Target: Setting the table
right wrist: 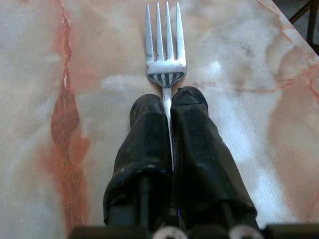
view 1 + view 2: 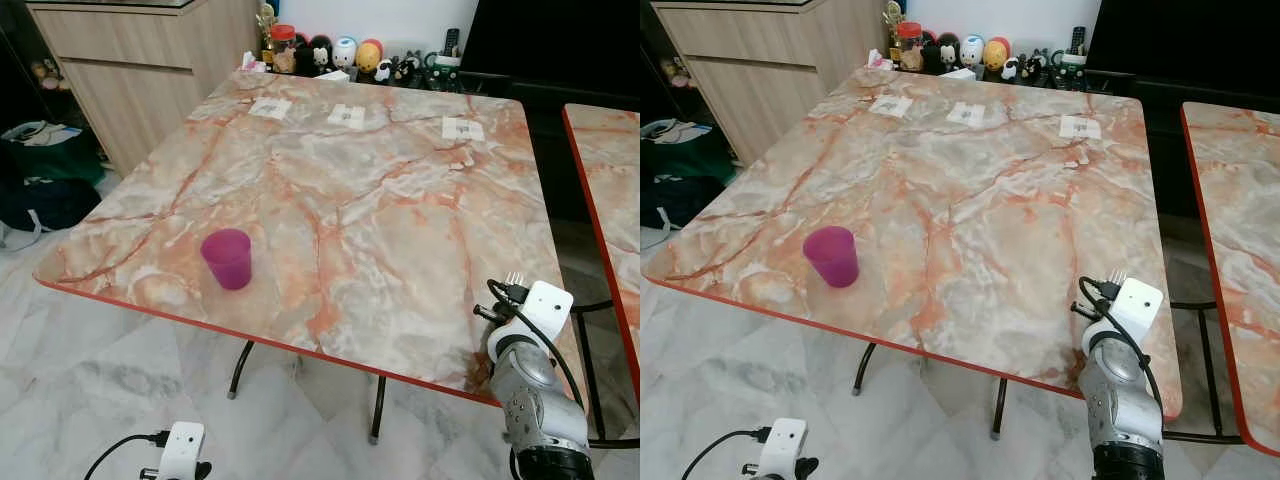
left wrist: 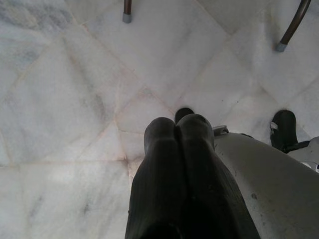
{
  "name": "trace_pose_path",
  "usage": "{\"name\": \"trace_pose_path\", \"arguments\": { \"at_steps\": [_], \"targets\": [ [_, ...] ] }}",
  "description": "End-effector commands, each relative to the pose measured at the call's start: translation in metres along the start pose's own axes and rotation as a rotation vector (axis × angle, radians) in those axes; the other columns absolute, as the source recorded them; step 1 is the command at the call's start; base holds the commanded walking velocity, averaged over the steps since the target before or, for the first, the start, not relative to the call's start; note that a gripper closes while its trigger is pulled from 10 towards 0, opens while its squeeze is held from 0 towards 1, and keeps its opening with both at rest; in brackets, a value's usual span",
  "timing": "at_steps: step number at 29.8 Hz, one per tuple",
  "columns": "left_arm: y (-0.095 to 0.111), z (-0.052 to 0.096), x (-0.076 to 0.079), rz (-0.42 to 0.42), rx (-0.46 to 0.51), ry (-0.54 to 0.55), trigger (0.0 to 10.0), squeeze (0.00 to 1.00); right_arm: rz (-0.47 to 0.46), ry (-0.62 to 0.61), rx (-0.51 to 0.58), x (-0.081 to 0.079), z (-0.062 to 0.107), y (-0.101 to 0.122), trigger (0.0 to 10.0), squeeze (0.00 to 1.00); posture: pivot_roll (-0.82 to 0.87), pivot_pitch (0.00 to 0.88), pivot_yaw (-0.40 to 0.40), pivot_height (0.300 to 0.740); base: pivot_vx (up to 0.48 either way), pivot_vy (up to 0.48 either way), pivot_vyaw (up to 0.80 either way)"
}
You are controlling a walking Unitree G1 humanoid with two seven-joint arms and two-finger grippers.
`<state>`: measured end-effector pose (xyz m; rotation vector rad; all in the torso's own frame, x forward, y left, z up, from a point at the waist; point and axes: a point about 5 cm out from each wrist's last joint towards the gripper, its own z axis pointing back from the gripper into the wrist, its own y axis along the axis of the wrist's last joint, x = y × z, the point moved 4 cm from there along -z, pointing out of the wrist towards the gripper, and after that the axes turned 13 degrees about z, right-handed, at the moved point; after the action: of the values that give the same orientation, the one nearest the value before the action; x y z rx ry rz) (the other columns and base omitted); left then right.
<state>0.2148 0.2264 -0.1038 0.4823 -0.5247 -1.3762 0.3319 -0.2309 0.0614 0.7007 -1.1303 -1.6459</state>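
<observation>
From the left eye view, the marble-patterned bench [image 2: 380,200] carries a magenta cup [image 2: 228,258] near its near left edge, and three small paper cards [image 2: 346,115] along the far side. The right arm reaches over the near right corner, fork tines [image 2: 516,279] just peeking past its wrist.

The right eye view shows the same layout, with the left arm hanging low beside the bench leg.

In the left wrist view, the left tool [image 3: 178,127] is clenched on nothing, pointing at the tiled floor [image 3: 75,99].

In the right wrist view, the right tool [image 1: 168,102] is clamped on the fork [image 1: 164,45] by its neck, tines forward above the bench. To place it well, I judge it should lower flat, release only once the fork rests, and stay back from the near edge.
</observation>
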Motion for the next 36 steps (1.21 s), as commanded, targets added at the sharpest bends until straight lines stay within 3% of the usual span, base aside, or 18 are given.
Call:
{"name": "trace_pose_path", "arguments": {
  "at_steps": [1,7,8,9,10,12,17,23,29,36],
  "targets": [
    [-0.007,0.001,-0.001,0.008,-0.027,0.003,10.0,0.00,0.009,0.012,-0.047,-0.002,0.000,-0.013,0.0,0.00,0.05,0.082,-0.016,0.740,0.000,0.000,0.00],
    [-0.008,0.001,0.000,0.008,-0.030,-0.002,10.0,0.00,0.017,0.012,-0.046,-0.001,0.000,-0.014,0.0,0.00,0.05,0.081,-0.017,0.740,0.000,0.000,0.00],
    [-0.008,0.001,0.000,0.008,-0.030,-0.002,10.0,0.00,0.022,0.015,-0.022,-0.002,0.000,-0.010,0.9,0.00,0.05,0.080,-0.018,0.740,0.000,0.000,0.00],
    [-0.008,0.001,0.000,0.008,-0.030,-0.002,10.0,0.00,0.022,0.015,-0.022,-0.002,0.000,-0.010,0.9,0.00,0.05,0.080,-0.018,0.740,0.000,0.000,0.00],
    [-0.008,0.001,0.000,0.007,-0.029,-0.001,10.0,0.00,0.033,0.015,0.048,-0.003,0.002,0.002,10.0,0.00,0.05,0.082,-0.017,0.740,0.000,0.000,0.00],
    [-0.007,0.001,0.000,0.005,-0.026,0.003,10.0,0.00,0.030,0.015,0.173,-0.005,0.009,0.025,10.0,0.00,0.05,0.082,-0.018,0.740,0.000,0.000,0.00],
    [-0.007,0.001,0.000,-0.002,-0.024,0.007,10.0,0.00,0.081,0.057,0.359,-0.011,0.026,0.056,10.0,0.00,0.05,0.083,-0.020,0.740,0.000,0.000,0.00],
    [-0.006,0.000,0.001,-0.017,-0.022,0.001,10.0,0.00,0.090,0.060,0.374,-0.008,0.034,0.055,10.0,0.00,0.04,0.079,-0.022,0.740,0.000,0.000,0.00],
    [-0.006,0.000,0.001,-0.021,-0.022,0.000,10.0,0.00,0.124,0.084,0.416,-0.007,0.040,0.061,10.0,0.00,0.04,0.071,-0.022,0.740,0.000,-0.472,-0.72],
    [-0.005,0.000,0.001,-0.014,-0.020,-0.002,10.0,0.00,0.095,0.060,0.419,-0.009,0.039,0.067,10.0,0.00,0.04,0.071,-0.022,0.740,0.000,-0.472,-0.55]
  ]
}}
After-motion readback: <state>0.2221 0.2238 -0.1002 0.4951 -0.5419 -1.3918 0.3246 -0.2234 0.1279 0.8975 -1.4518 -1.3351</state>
